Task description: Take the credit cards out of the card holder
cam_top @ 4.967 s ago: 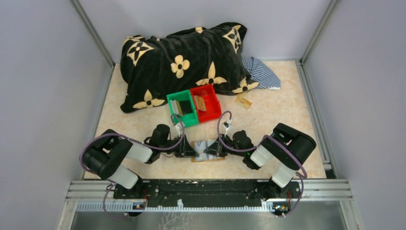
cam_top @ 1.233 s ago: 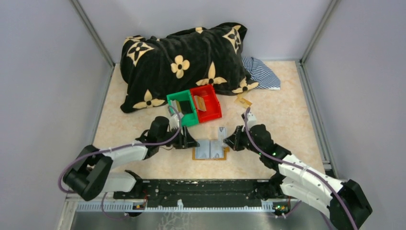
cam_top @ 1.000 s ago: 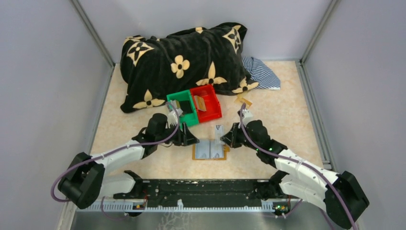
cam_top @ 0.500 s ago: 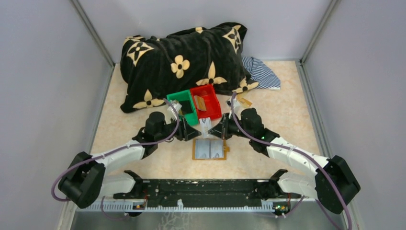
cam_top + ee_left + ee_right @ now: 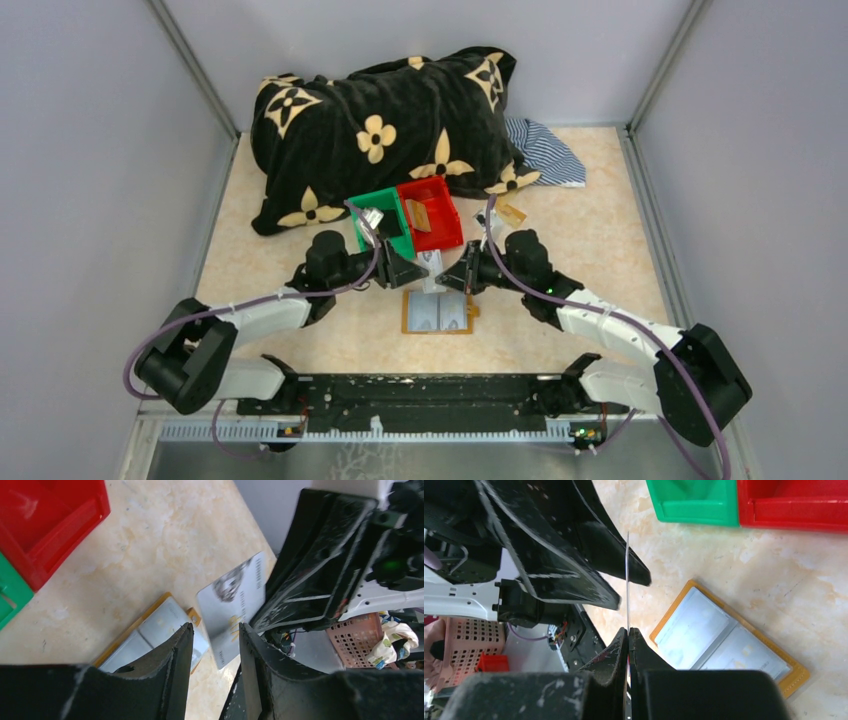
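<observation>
The card holder (image 5: 438,312) lies open and flat on the table, tan rim around pale grey pockets; it also shows in the wrist views (image 5: 150,632) (image 5: 719,635). Just behind it, my right gripper (image 5: 447,276) (image 5: 628,630) is shut on a silvery grey credit card (image 5: 432,272) (image 5: 232,605), held on edge above the table. My left gripper (image 5: 412,274) (image 5: 215,627) faces it, open, with the card's free end between its fingers (image 5: 175,660); a gap shows on both sides. A gold-tan credit card (image 5: 420,215) rests in the red bin.
A green bin (image 5: 388,232) and a red bin (image 5: 432,214) stand side by side just behind the grippers. A large black flowered pillow (image 5: 380,130) fills the back, with striped cloth (image 5: 545,150) to its right. A small tan tag (image 5: 508,212) lies right of the red bin.
My right gripper carried the silvery card up off the holder and leftward toward the left gripper. The left gripper turned to meet it and its jaws opened wider for the card's end.
</observation>
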